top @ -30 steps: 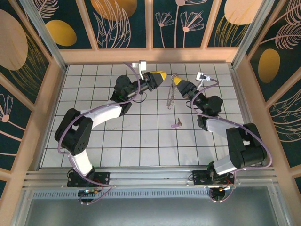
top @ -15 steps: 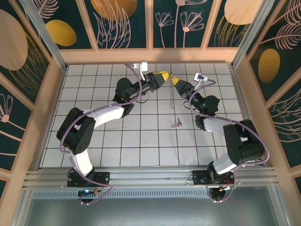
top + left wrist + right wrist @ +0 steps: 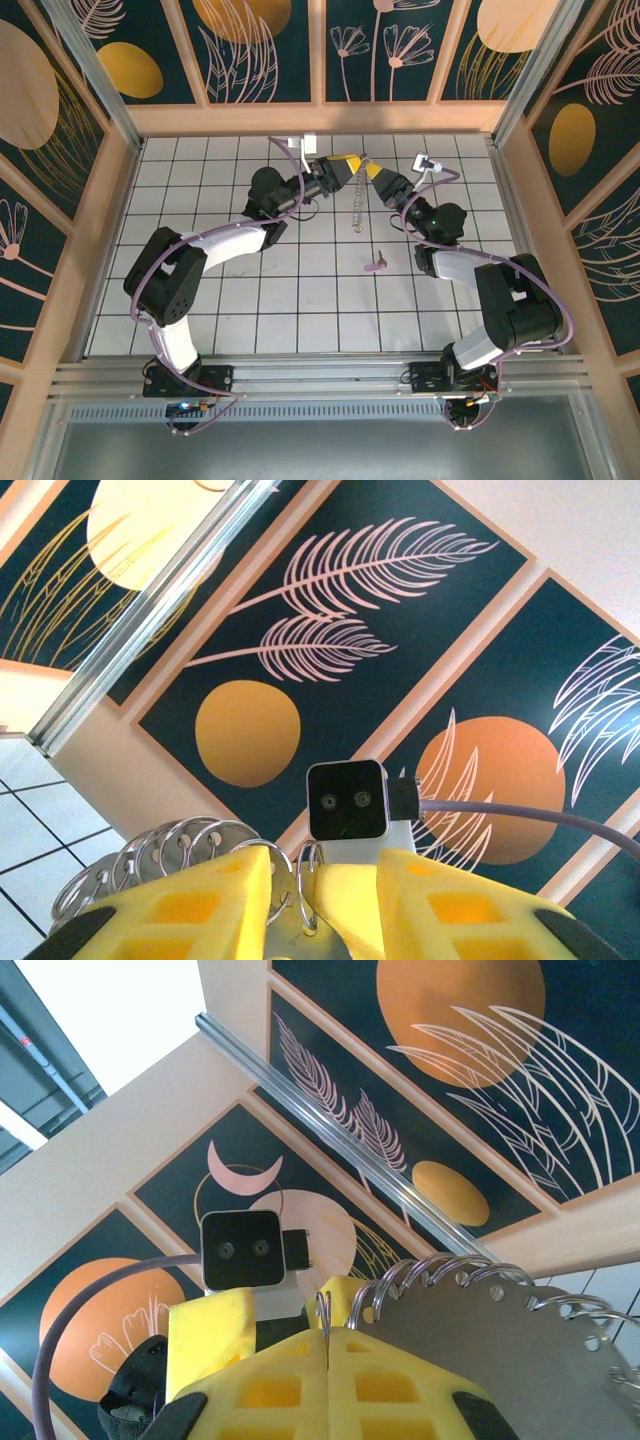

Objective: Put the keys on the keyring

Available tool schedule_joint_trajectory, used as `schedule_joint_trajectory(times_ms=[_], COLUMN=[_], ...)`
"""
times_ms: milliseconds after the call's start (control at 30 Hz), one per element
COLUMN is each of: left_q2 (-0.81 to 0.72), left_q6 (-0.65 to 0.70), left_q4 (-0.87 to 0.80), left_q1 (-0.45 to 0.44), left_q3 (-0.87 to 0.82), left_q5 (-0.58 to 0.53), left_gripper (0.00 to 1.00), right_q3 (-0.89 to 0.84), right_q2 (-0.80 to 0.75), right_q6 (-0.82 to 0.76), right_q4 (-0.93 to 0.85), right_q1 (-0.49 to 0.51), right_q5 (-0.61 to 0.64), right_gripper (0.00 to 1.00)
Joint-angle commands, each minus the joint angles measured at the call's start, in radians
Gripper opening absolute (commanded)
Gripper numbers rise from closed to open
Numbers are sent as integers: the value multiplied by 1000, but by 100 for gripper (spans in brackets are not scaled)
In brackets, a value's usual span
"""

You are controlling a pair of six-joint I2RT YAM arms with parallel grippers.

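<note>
Key (image 3: pixel 375 264) is lying tableward, nearer right gripper (image 3: pixel 372 171), which is clenching hanging keyring (image 3: pixel 357 205) while left gripper (image 3: pixel 350 162) is straddling it, grip unclear.

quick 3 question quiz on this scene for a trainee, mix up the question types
1. True or false: the key is already threaded on the keyring.
2. The fingers of the right gripper are shut on: A) the key, B) the keyring, C) a cable.
3. In the top view, which arm does the key lie closer to?

Key
1. False: it lies on the tiled floor, apart from the keyring.
2. B
3. The right arm.
</note>
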Motion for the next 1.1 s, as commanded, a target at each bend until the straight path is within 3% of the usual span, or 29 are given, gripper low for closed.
schedule_joint_trajectory(times_ms=[0, 567, 767, 867, 1067], left_q2=[14, 34, 37, 41, 45], left_q6=[-10, -11, -11, -11, -10], left_q4=[47, 45, 49, 48, 59], left_q1=[-9, -20, -23, -24, -27], left_q3=[1, 28, 37, 41, 45], left_q5=[20, 35, 37, 41, 52], left_gripper=[32, 23, 24, 19, 1], right_q3=[39, 45, 45, 48, 56], right_q2=[2, 15, 22, 22, 23], right_q6=[17, 22, 22, 22, 24], right_q4=[92, 98, 99, 98, 92], right_q1=[8, 13, 17, 19, 21], right_q5=[12, 0, -5, -6, -18], right_gripper=[0, 0, 0, 0, 0])
